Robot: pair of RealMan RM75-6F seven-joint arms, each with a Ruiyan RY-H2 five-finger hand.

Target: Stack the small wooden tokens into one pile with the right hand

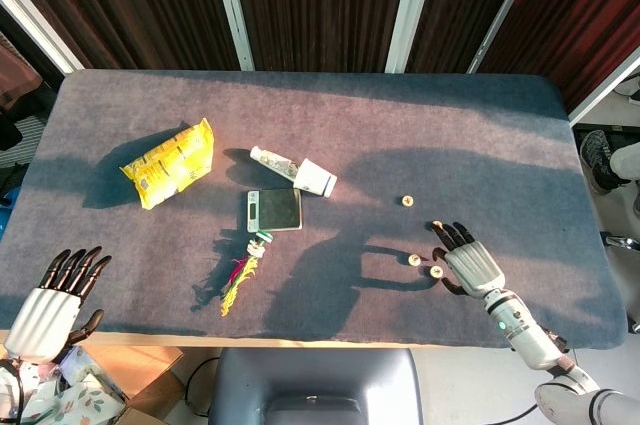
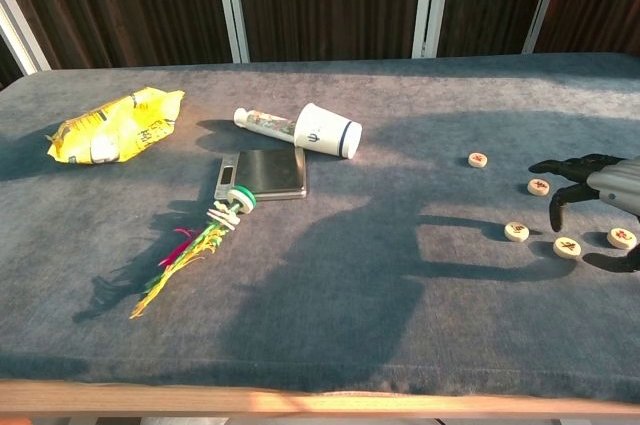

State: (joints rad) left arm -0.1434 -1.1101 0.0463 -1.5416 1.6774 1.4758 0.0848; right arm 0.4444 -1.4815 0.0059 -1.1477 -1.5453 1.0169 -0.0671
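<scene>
Table (image 1: 330,125): hand (image 1: 468,263) apparently above tokens (image 2: 567,247).

A yellow snack bag (image 1: 169,162), tipped paper cup (image 1: 316,178), small bottle (image 1: 272,160), digital scale (image 1: 274,210) and colourful tassel (image 1: 241,278) lie on the grey counter (image 1: 480,135).

Five small round wooden tokens (image 2: 517,231), pale with red markings on top, lie flat and unstacked on the right side of the grey desk (image 2: 350,275). One sits farthest back, one in the middle, and three form a loose row nearest the front.
</scene>
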